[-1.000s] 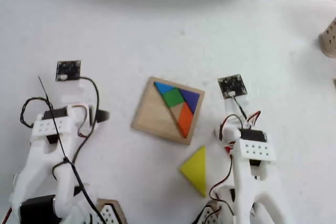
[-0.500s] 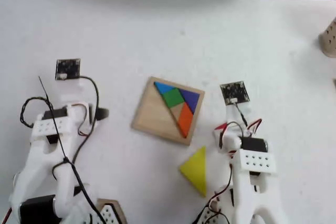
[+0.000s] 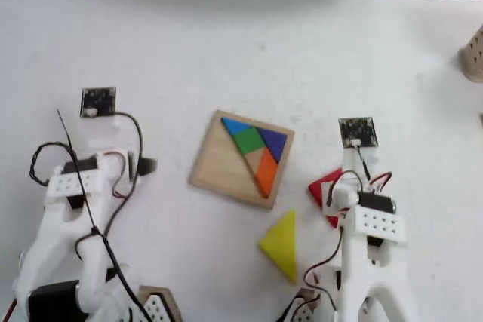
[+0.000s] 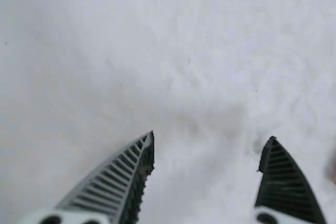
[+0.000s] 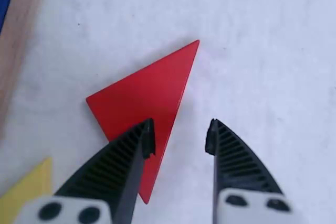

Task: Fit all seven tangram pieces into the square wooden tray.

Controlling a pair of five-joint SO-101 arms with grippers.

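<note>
The right claw hangs partly open and empty over the flat red triangle piece. One finger is above that piece's edge and the other above the bare white counter. The yellow triangle piece lies beside this claw. Farther off, towards the left claw, sits the square wooden tray, part filled with coloured pieces. The left claw gapes wide and holds nothing.

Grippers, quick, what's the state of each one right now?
Left gripper: open, holding nothing.
Right gripper: open, jaws straddling the edge of the red triangle, nothing gripped.
</note>
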